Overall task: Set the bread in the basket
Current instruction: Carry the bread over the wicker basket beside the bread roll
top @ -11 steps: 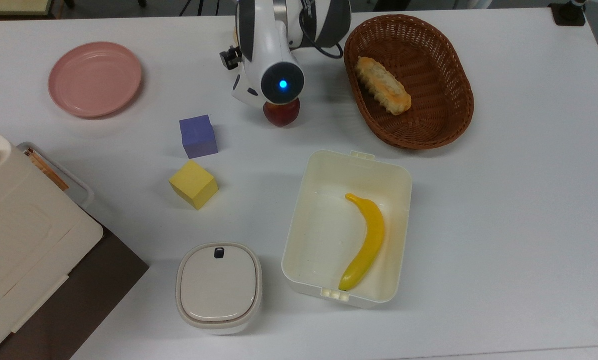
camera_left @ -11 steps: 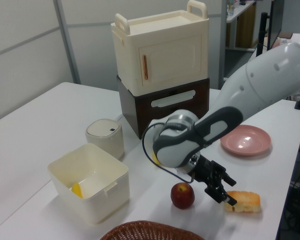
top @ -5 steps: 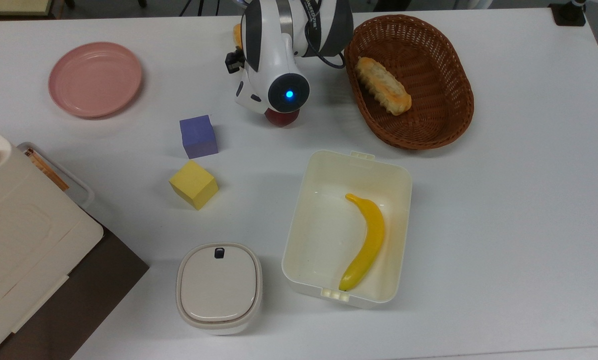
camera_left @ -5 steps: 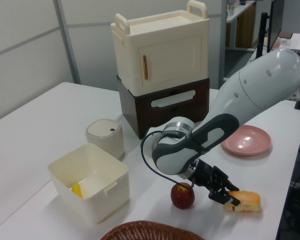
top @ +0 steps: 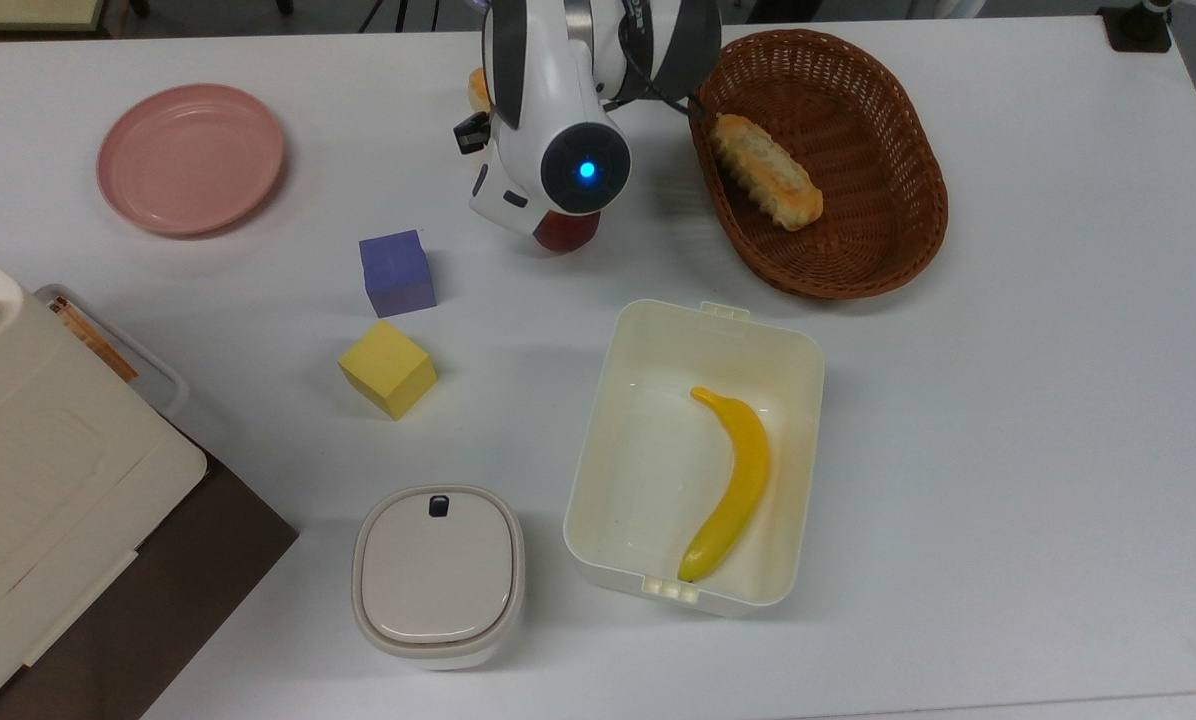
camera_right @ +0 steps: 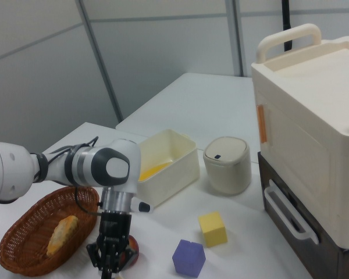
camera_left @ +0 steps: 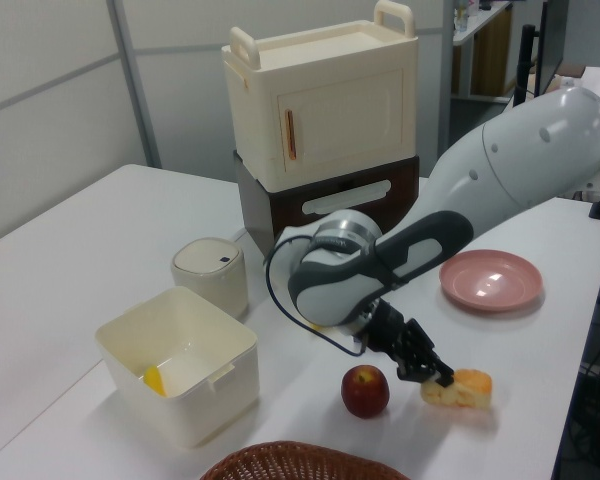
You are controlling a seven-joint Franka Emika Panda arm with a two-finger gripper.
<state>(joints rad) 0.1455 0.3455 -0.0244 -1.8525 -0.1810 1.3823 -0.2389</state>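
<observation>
The bread (camera_left: 458, 388) is clamped between the gripper (camera_left: 427, 376) fingers beside the apple (camera_left: 365, 390), apart from the basket (top: 818, 160).

plate: round pink plate (top: 190, 158), top view's 10 o'clock of the white tabletop (top: 1008, 420)
cubes: purple cube (top: 396, 272), yellow cube (top: 387, 368) at its 6 o'clock
box: cream rectangular plastic box (top: 608, 420) holding yellow banana (top: 734, 483)
</observation>
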